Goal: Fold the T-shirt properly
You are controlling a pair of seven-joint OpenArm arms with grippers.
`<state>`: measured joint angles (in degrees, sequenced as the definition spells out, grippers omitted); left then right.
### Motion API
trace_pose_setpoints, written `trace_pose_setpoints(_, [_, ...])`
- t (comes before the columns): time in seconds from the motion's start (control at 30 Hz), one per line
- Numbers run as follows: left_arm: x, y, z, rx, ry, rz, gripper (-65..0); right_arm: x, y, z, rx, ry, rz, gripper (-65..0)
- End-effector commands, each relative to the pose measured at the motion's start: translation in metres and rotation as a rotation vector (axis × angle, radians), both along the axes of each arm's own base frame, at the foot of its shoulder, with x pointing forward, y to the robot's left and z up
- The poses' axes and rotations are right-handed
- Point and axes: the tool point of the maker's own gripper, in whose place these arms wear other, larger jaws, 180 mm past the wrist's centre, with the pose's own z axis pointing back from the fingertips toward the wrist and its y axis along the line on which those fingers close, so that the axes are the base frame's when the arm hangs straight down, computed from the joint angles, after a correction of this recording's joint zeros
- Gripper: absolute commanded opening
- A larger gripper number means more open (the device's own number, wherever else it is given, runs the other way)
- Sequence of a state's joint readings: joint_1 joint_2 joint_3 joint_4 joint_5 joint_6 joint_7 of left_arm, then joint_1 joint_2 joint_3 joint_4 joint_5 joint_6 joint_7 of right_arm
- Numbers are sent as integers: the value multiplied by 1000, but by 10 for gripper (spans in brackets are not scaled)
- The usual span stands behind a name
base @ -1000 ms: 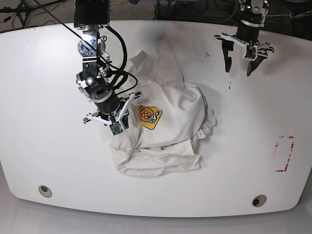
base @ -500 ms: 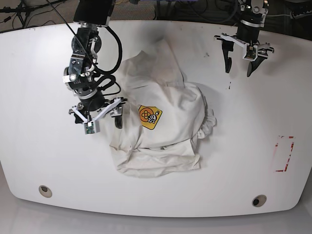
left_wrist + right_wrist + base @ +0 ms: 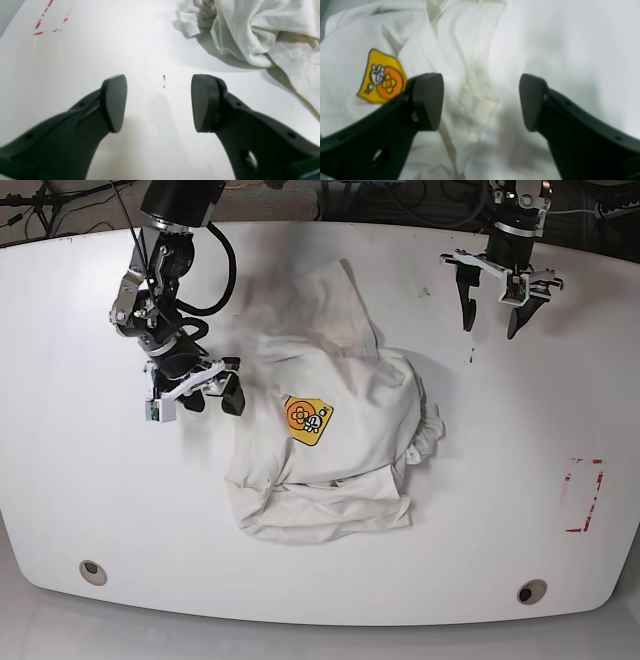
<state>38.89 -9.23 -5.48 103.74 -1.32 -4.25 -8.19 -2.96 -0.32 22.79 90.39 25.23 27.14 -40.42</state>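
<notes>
- Fingers of my left gripper [image 3: 158,102] stand spread over bare table [image 3: 105,50] in the left wrist view, holding nothing; the T-shirt [image 3: 265,30] bunches at upper right, well apart from them, and red tape marks [image 3: 50,22] show at far upper left.
- Right wrist view: my right gripper [image 3: 481,100] hangs wide open and empty above the shirt's edge, one finger [image 3: 427,100] over cloth just beside the yellow badge [image 3: 382,77], the other over table; a hem seam runs between them. The picture is soft, so I cannot tell whether a fingertip touches the fabric.
- Base view: the T-shirt [image 3: 330,450] lies crumpled mid-table, badge up, a sleeve or flap trailing toward the far edge. My right gripper [image 3: 195,392] is at its side; my left gripper [image 3: 495,295] waits far off.
- To fold well, I judge the heap needs spreading flat first: take one layer at the seam, not a bunch, and pull outward low and slow while the other arm pins the far side.
</notes>
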Motion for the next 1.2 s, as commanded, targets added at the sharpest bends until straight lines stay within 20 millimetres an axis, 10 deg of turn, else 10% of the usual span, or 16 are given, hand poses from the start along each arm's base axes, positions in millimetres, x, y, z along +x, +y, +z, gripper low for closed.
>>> trace_pose_setpoints(0.0, [3,0,11,2,-41,-6,-267,3,7,3,65,-28,3,-201])
trace_pose_setpoints(0.67, [9,1,14,4,-57,-6,-267,-28,19,-41,150,102,-7,-205])
trace_pose_setpoints(1.17, [9,1,13,4,-54,-5,-267,-14,23,-44,171,105,-5,-206])
